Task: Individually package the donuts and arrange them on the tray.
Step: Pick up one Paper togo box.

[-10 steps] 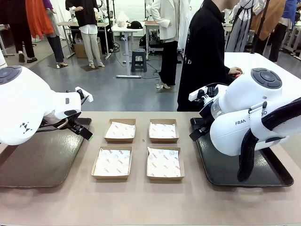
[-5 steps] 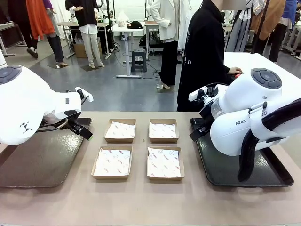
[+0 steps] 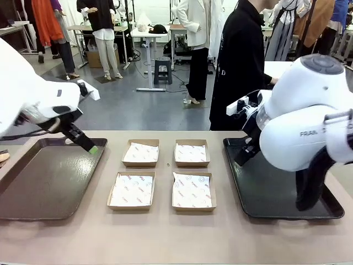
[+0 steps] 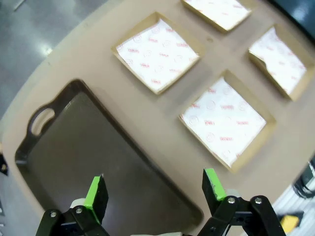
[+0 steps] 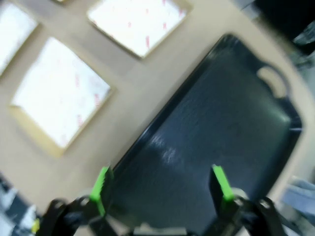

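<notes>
No donuts are in view. A dark brown tray (image 3: 33, 182) lies at the table's left and a black tray (image 3: 259, 190) at its right, both bare. My left gripper (image 3: 85, 144) hangs open over the brown tray's far right corner; the left wrist view looks down between its green pads (image 4: 96, 189) at the brown tray (image 4: 88, 157). My right gripper (image 3: 242, 154) hangs open over the black tray's far left part; in the blurred right wrist view its green pads (image 5: 102, 184) frame the black tray (image 5: 221, 128). Neither gripper holds anything.
Several shallow cardboard boxes lined with printed paper sit in a two-by-two block mid-table, such as the near left box (image 3: 132, 190) and the far right box (image 3: 192, 153). A person in black (image 3: 240, 61) stands at the far side.
Both arms have lifted. The left arm rose and drew back to the left, its gripper shifting slightly left and up. The right arm's bulk rose too. Both grippers stayed open.
</notes>
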Robot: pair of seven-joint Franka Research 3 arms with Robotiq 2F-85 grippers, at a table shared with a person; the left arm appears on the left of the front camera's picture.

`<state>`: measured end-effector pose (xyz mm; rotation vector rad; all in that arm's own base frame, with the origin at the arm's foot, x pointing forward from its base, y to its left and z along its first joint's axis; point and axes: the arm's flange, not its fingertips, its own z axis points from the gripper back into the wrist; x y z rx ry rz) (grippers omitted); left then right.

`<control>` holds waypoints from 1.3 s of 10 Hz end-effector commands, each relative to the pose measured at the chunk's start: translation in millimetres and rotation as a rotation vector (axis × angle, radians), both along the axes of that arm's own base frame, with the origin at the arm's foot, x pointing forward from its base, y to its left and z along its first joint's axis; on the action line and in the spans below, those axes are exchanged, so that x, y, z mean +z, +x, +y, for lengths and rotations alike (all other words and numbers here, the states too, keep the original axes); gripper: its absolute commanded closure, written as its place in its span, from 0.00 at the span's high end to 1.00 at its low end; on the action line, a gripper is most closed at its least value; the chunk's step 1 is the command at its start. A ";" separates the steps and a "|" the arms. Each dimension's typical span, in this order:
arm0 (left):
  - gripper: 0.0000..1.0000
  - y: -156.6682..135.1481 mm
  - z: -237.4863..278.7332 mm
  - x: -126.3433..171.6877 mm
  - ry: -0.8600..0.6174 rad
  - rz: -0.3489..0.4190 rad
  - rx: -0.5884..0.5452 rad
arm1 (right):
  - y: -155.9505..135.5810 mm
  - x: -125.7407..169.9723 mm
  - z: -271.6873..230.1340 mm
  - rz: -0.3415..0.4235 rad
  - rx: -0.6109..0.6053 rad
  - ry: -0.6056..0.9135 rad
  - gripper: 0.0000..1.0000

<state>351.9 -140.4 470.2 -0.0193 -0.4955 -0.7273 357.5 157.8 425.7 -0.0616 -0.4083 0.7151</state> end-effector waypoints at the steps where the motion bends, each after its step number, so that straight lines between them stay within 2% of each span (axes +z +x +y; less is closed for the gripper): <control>1: 1.00 -122.7 47.0 -43.3 0.015 0.043 -0.045 | -156.9 -45.2 -50.5 0.023 -0.016 -0.009 1.00; 3: 1.00 -149.9 51.3 -47.0 0.023 0.064 -0.044 | -200.7 -46.9 -55.4 -0.018 -0.051 -0.028 1.00; 4: 1.00 -147.4 53.3 -49.9 0.037 0.081 -0.034 | -209.9 -47.4 -54.5 -0.037 -0.069 -0.036 1.00; 5: 1.00 -146.1 52.8 -54.0 0.070 0.050 0.000 | -208.2 -46.7 -57.0 -0.074 -0.086 -0.055 1.00; 6: 1.00 -63.0 19.0 49.9 0.048 0.086 -0.034 | -72.8 68.1 11.4 0.002 -0.041 -0.051 1.00; 8: 1.00 -63.0 19.0 49.9 0.048 0.086 -0.034 | -72.8 68.1 11.4 0.002 -0.041 -0.051 1.00; 9: 1.00 -63.0 19.0 49.9 0.048 0.086 -0.034 | -91.3 82.4 12.5 -0.019 -0.058 -0.057 1.00; 10: 1.00 -67.6 20.8 52.4 0.059 0.090 -0.029 | -66.6 69.9 -8.8 0.101 -0.009 0.246 1.00; 11: 1.00 -55.5 32.5 45.6 -0.129 0.167 0.000 | -52.6 61.1 -32.5 0.185 0.012 0.511 1.00; 12: 1.00 -46.8 44.7 41.5 -0.309 0.237 0.008 | -42.7 51.9 -61.2 0.250 -0.029 0.770 1.00; 13: 1.00 -44.9 57.2 37.0 -0.430 0.260 0.027 | -37.3 39.5 -90.4 0.299 -0.074 0.997 1.00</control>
